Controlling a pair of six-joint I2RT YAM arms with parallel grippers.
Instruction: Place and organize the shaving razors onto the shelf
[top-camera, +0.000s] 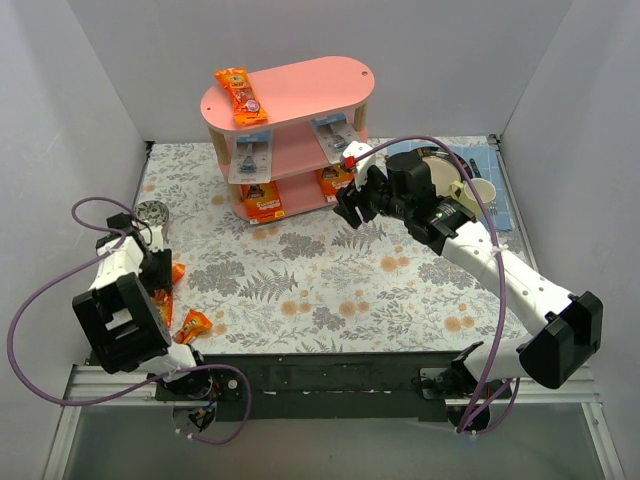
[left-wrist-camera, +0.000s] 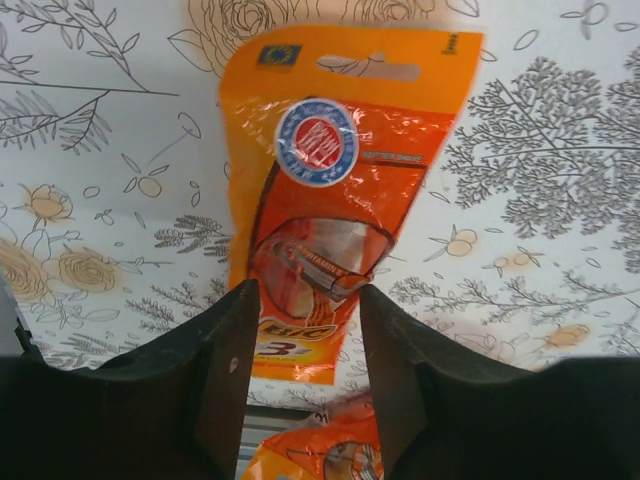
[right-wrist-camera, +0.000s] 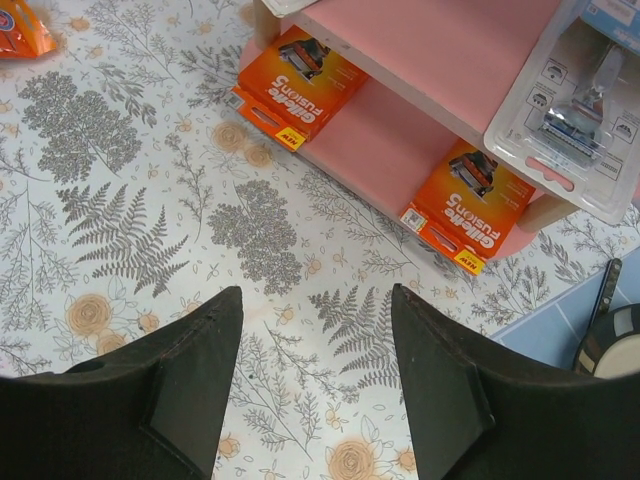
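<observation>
The pink shelf (top-camera: 300, 95) stands at the back centre. An orange bag (top-camera: 240, 95) lies on its top board, two blister packs (top-camera: 250, 158) (top-camera: 335, 135) on the middle board and two orange cards (top-camera: 265, 203) (top-camera: 335, 183) on the bottom board. My left gripper (left-wrist-camera: 305, 310) is open over the lower end of an orange razor bag (left-wrist-camera: 335, 190) lying flat on the table; its fingers (left-wrist-camera: 225, 370) flank the bag. A second orange bag (left-wrist-camera: 320, 455) lies nearer the base. My right gripper (right-wrist-camera: 315, 310) is open and empty above the tablecloth, in front of the shelf (right-wrist-camera: 400, 130) and its cards (right-wrist-camera: 300, 85) (right-wrist-camera: 470, 205).
A blue mat (top-camera: 495, 165) with a plate (top-camera: 440, 165) and a cup (top-camera: 478, 190) lies at the back right, beside the right arm. A round metal object (top-camera: 152, 212) sits at the left. White walls close in the table on three sides.
</observation>
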